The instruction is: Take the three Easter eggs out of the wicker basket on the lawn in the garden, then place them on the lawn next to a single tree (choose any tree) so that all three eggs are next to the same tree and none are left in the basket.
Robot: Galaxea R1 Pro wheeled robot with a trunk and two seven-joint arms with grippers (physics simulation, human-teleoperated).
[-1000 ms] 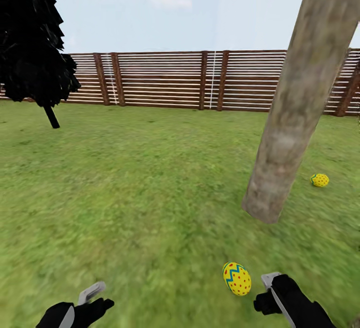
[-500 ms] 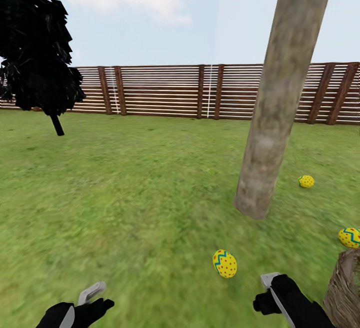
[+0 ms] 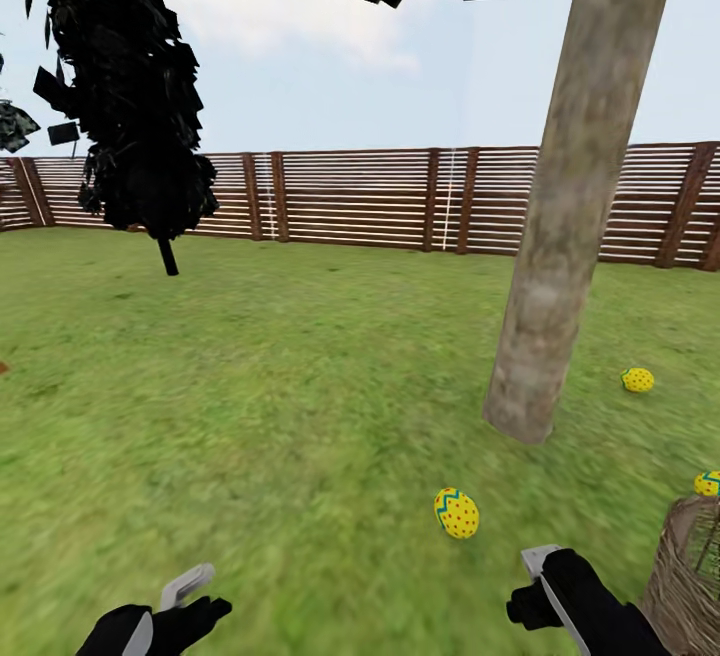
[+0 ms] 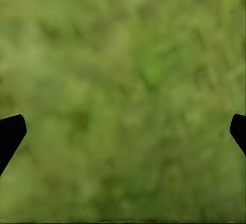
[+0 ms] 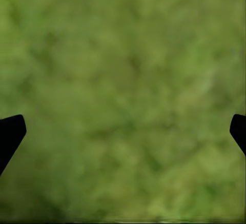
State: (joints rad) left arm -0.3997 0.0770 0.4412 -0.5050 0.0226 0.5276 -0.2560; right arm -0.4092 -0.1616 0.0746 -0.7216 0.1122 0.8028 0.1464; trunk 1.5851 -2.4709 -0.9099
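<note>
A thick pale tree (image 3: 560, 266) trunk rises from the lawn (image 3: 280, 406) right of centre. One yellow Easter egg (image 3: 456, 513) lies on the grass just in front of its base, and a second egg (image 3: 637, 379) lies to the right of the trunk. A third egg (image 3: 709, 483) shows just above the rim of the wicker basket (image 3: 685, 576) at the bottom right corner; I cannot tell whether it is inside. My left gripper (image 3: 185, 596) and right gripper (image 3: 535, 581) hang low near the bottom edge. Both wrist views show fingertips spread wide over bare grass, left (image 4: 123, 137) and right (image 5: 123, 137).
A small all-black tree (image 3: 140, 106) stands at the back left. A brown slatted fence (image 3: 370, 198) closes the garden along the far side. Open grass stretches between the fence and me.
The whole view has shifted as the camera moved: the basket and a third egg came into view at the bottom right, and leaves appeared at the top. Both grippers stay as they were.
</note>
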